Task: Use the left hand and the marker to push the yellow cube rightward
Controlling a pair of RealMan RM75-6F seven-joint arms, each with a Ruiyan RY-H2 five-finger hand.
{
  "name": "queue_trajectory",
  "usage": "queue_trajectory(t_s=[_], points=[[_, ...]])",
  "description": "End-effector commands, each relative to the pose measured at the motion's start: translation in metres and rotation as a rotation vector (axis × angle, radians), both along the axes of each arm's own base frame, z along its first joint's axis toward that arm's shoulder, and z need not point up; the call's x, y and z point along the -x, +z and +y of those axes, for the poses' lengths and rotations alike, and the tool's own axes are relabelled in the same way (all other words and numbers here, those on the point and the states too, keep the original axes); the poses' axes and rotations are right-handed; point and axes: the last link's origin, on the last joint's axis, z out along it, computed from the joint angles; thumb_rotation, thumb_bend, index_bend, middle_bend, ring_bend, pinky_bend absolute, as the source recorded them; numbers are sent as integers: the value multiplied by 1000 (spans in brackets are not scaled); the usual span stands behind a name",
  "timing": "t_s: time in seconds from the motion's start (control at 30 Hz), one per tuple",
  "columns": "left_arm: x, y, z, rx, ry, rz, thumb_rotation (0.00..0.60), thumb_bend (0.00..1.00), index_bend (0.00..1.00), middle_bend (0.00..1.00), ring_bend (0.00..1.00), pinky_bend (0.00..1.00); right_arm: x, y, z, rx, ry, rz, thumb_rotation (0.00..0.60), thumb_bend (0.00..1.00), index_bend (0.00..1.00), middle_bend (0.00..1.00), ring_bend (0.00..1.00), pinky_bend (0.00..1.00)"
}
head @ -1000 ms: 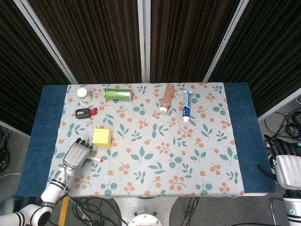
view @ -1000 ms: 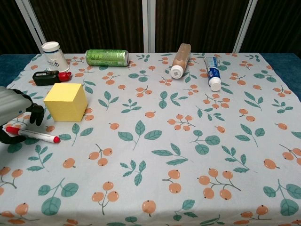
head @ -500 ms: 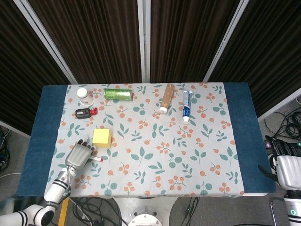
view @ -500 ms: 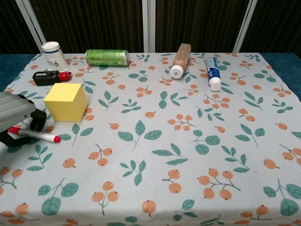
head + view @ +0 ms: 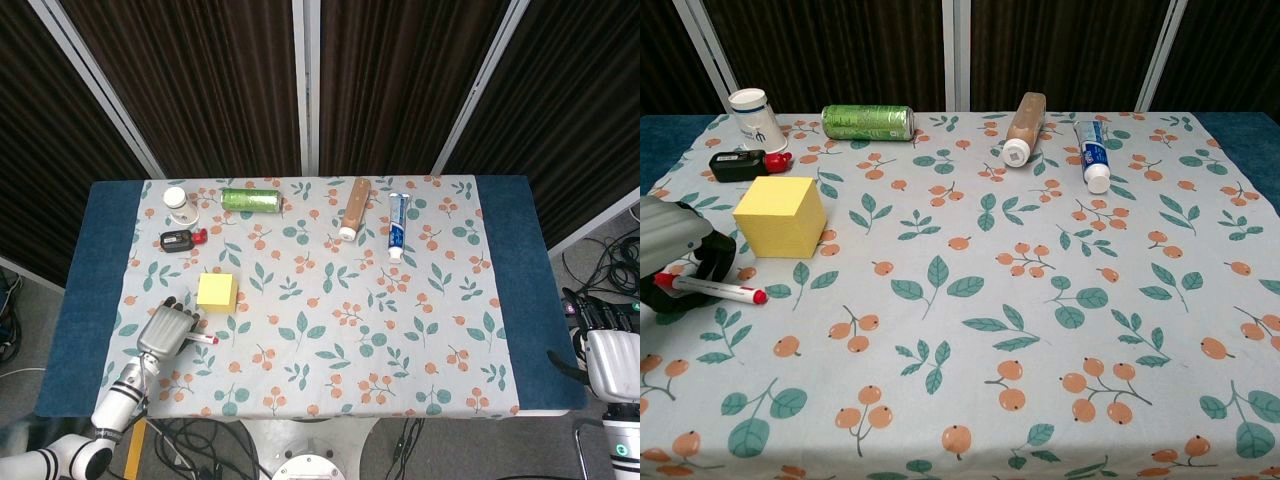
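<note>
The yellow cube [image 5: 217, 291] [image 5: 780, 216] sits on the floral cloth at the left. Just in front of it lies the marker [image 5: 718, 290] [image 5: 204, 339], white with a red cap pointing right. My left hand [image 5: 166, 329] [image 5: 675, 245] is at the marker's left end, left of and nearer than the cube. Its dark fingers curl over the marker's barrel and hold it. My right hand [image 5: 610, 352] rests off the table's right edge, holding nothing.
Behind the cube lie a black and red device [image 5: 738, 164], a white cup [image 5: 756, 117] and a green can [image 5: 867, 122]. A brown bottle [image 5: 1023, 127] and a toothpaste tube [image 5: 1092, 153] lie at the back centre. The floral cloth [image 5: 1060, 330] stretches right of the cube.
My left hand has slid a little nearer and lower onto the marker, and its fingers have curled around the barrel. The marker's left end shifted slightly. The cube has not moved.
</note>
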Motion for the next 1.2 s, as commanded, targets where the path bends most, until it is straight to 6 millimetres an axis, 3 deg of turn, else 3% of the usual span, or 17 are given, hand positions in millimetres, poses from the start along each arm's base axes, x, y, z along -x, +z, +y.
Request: queue_trajectory(t_s=[0.03,0.3,0.67,0.93,1.2], points=[[5,4,1,-7,-19,-21,600,409,644,701,469,295,0,0,0,-1,0,0,600,60,94,204,135,168],[25,24,8,-4,-39,-103,600,409,666,734,513,422,-2,0,0,-2,5,1,600,60,94,204,135,168],[55,61,29,-52,-26,-236,600,412,680,751,545,511,-6,1,1,2,11,5,600,60,94,204,135,167],[70,58,43,-10,-43,-143,600,412,680,751,546,540,-8,2,2,5,13,9,600,60,94,204,135,167],[68,50,64,16,-53,-98,600,413,680,751,546,536,-8,1,3,7,9,11,600,61,94,204,134,167]])
